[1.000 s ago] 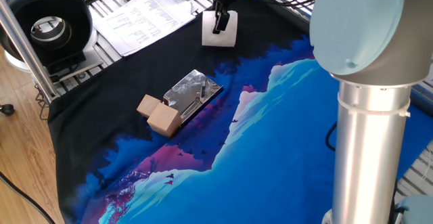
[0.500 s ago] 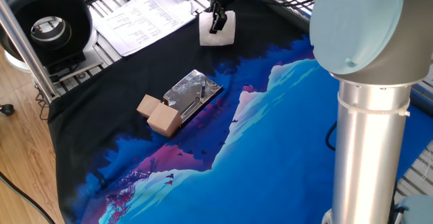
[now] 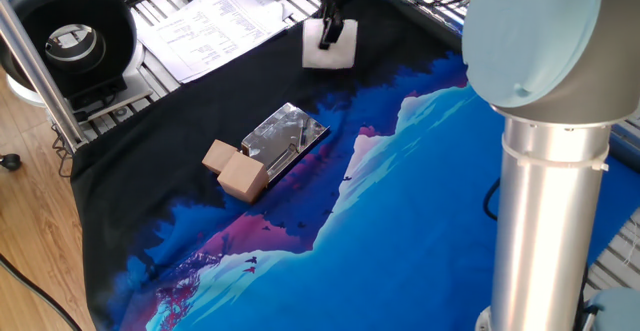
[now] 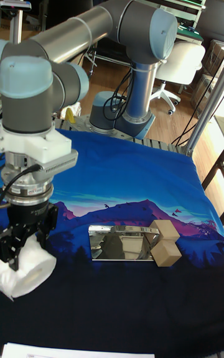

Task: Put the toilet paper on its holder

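The toilet paper (image 3: 332, 49) (image 4: 30, 274) is a soft white roll at the far edge of the cloth. My gripper (image 3: 327, 35) (image 4: 15, 253) comes down on it from above, shut on it, with dark fingers squeezing the paper. Whether the roll touches the cloth I cannot tell. The holder (image 3: 284, 136) (image 4: 122, 243) lies flat near the middle of the cloth, a shiny silver plate. Two tan wooden cubes (image 3: 236, 169) (image 4: 164, 243) sit at its end. The holder is apart from the roll, a short way toward the front left in the fixed view.
A black round spool (image 3: 70, 36) stands at the back left behind a metal post (image 3: 30, 56). Printed paper sheets (image 3: 210, 21) lie beside it. The arm's thick grey column (image 3: 545, 181) fills the right side. The blue and black cloth (image 3: 400, 201) covers the table.
The gripper, still shut on the roll, has shifted slightly to the right with it. The holder has not moved.
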Controlling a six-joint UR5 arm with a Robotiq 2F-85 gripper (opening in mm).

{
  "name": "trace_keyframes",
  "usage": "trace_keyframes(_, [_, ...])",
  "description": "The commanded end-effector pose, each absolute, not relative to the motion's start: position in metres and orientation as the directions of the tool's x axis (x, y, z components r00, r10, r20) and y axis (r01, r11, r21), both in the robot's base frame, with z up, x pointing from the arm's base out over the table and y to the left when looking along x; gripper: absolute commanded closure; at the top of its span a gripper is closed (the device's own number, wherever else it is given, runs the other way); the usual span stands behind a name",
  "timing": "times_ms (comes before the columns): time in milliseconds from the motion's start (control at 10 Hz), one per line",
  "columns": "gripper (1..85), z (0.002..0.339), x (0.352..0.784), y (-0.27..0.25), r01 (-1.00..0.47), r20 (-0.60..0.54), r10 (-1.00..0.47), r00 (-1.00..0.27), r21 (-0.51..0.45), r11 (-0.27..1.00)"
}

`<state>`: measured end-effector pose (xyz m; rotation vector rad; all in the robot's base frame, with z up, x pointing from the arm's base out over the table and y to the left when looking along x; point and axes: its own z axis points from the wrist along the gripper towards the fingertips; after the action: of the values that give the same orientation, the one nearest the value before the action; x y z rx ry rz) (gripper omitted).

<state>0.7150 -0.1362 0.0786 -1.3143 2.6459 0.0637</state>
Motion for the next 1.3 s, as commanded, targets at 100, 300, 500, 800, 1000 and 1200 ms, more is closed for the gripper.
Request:
trace_keyframes(100, [19.7,0.103,0.694,-0.128,-0.797,-0.179,-0.780,-0.599,0.039,0.603])
trace_keyframes(300, [19.7,0.106,0.682,-0.117,-0.756,-0.175,-0.737,-0.653,0.092,0.648])
trace_keyframes(500, [19.3,0.097,0.683,-0.108,-0.761,-0.202,-0.737,-0.645,0.076,0.644])
trace_keyframes(800, [0.7,0.089,0.703,-0.121,-0.769,-0.201,-0.758,-0.621,-0.033,0.639])
trace_keyframes(1000, [0.7,0.085,0.706,-0.117,-0.758,-0.218,-0.743,-0.633,-0.021,0.652])
trace_keyframes(1200, [0.7,0.079,0.708,-0.109,-0.732,-0.238,-0.710,-0.663,0.007,0.681])
